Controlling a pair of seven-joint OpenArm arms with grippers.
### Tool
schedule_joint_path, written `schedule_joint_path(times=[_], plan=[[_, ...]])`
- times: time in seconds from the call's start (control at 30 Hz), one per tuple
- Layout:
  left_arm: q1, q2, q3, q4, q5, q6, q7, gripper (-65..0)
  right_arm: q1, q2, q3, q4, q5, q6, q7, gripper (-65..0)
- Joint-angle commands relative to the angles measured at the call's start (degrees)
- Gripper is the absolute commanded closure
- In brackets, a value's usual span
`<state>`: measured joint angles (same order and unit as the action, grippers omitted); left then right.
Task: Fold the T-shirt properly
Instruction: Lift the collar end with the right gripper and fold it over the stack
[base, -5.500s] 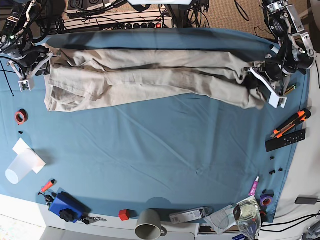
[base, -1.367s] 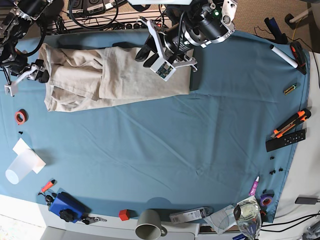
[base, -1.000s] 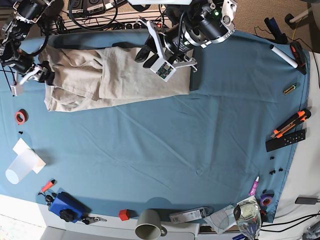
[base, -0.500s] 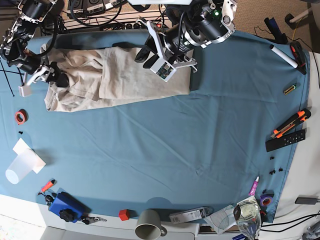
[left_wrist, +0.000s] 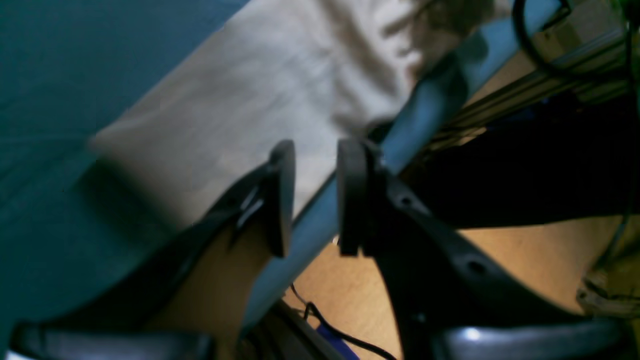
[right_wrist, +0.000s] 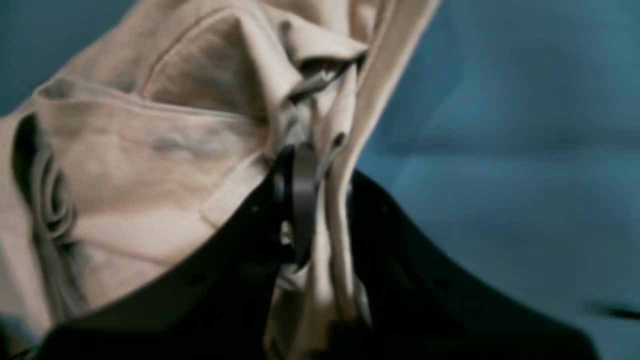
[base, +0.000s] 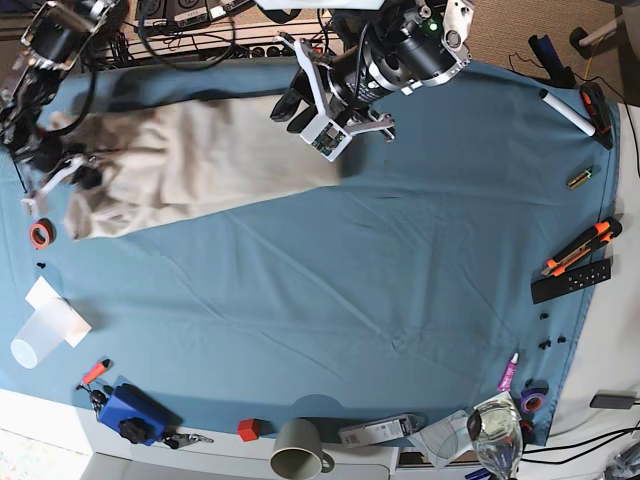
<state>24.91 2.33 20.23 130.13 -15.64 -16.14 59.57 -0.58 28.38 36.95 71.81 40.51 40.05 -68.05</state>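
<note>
**Right gripper pinches the shirt's edge; left gripper hangs unclenched above it**

Left wrist view: the left gripper (left_wrist: 312, 197) has its two dark fingers parted with a clear gap and nothing between them. Below and beyond them lies the T-shirt (left_wrist: 260, 95), a pale beige sheet on the blue table cloth (left_wrist: 50, 75). The cloth's far edge runs just under the fingertips, with bare wooden floor (left_wrist: 350, 295) showing past it.

Right wrist view: the right gripper (right_wrist: 312, 200) is clamped on a bunched fold of the T-shirt (right_wrist: 150, 150). Beige fabric passes between the black fingers and hangs in creases on both sides. The blue table cloth (right_wrist: 500, 150) fills the right part of the picture.

Base view: the T-shirt (base: 200, 160) lies as a long, folded band across the upper left of the table cloth (base: 380, 290). The right gripper (base: 62, 172) grips the shirt's left end, near a red tape roll (base: 40, 234). The left gripper (base: 300, 108) hovers over the shirt's right end, jaws apart. A clear plastic cup (base: 40, 335) lies on its side at the lower left, and an orange utility knife (base: 580, 246) sits at the right edge.
</note>
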Motion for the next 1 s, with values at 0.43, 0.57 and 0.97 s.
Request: schedule_joint_path(times=[0.43,0.57,0.97], plan=[[1.4,-0.2,0.2,4.2,2.5,1.4,-0.7,-8.8,3.2,6.4,2.7,1.5,13.7,-0.1,-8.6,0.0],[3.6,-2.5,0.2,4.9,6.0,1.7,-1.1,-8.8,0.2,5.8,2.7,7.4,18.6,-0.1,-11.9,0.0],[5.8,-4.0,0.1,4.9,12.4,6.1,-1.7,-8.8,-10.1,-3.8,2.5,33.7,24.4,-0.1,-11.9,0.0]])
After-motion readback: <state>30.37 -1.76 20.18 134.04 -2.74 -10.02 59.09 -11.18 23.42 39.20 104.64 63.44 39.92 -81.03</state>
